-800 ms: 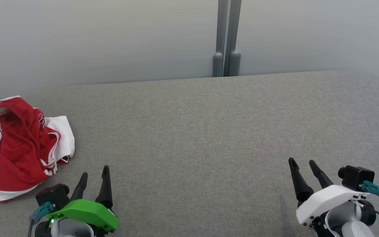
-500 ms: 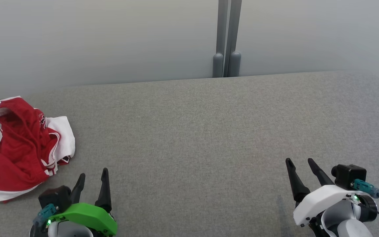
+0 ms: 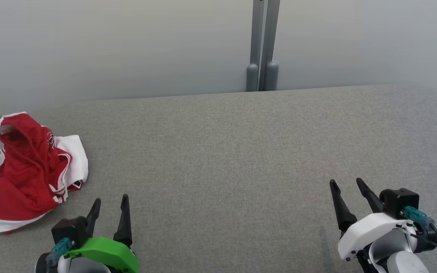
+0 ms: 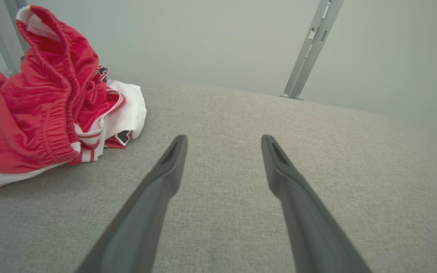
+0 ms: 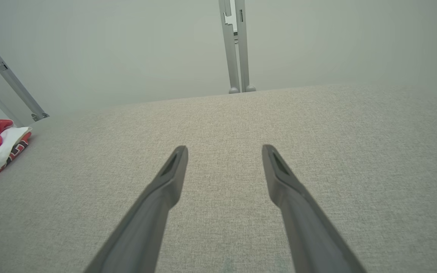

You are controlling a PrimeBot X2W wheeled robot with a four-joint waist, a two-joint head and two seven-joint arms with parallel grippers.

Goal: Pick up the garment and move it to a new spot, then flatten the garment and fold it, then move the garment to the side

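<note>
The grey fabric-covered table [image 3: 218, 151] is stretching across the whole scene. The red and white garment [image 3: 25, 170] is lying crumpled at the table's left edge (one elastic hem is standing up in a peak). The left pincer [image 3: 111, 198] is hovering at the near edge, just right of the garment and not touching it, its fingers spreading wide and holding nothing. The right pincer [image 3: 345, 181] is hovering at the near right, well apart from the garment, likewise spread and empty.
</note>
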